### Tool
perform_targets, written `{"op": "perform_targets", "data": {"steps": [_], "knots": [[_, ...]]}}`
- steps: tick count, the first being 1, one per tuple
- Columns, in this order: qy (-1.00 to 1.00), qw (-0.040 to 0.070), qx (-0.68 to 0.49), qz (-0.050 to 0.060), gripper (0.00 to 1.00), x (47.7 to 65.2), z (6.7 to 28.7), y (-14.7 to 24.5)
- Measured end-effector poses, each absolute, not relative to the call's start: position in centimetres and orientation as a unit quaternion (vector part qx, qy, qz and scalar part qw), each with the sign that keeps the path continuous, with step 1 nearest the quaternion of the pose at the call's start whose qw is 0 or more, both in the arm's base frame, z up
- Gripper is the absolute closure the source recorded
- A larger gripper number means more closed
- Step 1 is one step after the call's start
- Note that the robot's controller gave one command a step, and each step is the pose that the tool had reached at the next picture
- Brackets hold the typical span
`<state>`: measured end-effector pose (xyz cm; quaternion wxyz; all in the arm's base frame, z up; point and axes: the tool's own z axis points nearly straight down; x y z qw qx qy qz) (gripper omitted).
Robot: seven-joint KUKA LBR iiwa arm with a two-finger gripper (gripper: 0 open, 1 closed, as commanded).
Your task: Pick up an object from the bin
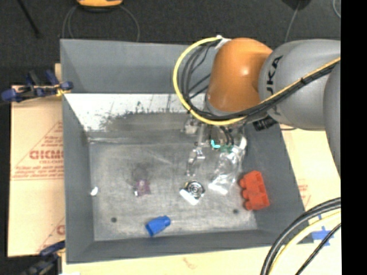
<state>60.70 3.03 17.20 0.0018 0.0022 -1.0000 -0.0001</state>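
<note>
Bin: grey metal bin (114, 153) is seen from above, floor scuffed
Gripper: gripper (199, 153) is lowered right of centre; its state cannot be told
Nearest: clear plastic wrapper (226, 172) and silver round piece (193, 191), just beneath
Elsewhere: red block (254, 190) at right, blue piece (157, 226) at front

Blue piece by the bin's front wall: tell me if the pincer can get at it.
Probably yes. The blue piece lies alone, nothing on or against it; the pincer hangs further back near a clear wrapper. The front wall may crowd it.
</note>
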Motion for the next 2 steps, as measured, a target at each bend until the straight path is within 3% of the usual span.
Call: {"op": "perform_targets", "data": {"steps": [1, 2], "knots": [[-0.994, -0.004, 0.107, 0.001, 0.00, 58.5, 7.4, 11.0], [-0.927, -0.004, 0.375, 0.000, 0.00, 58.5, 10.2, 15.4]]}}
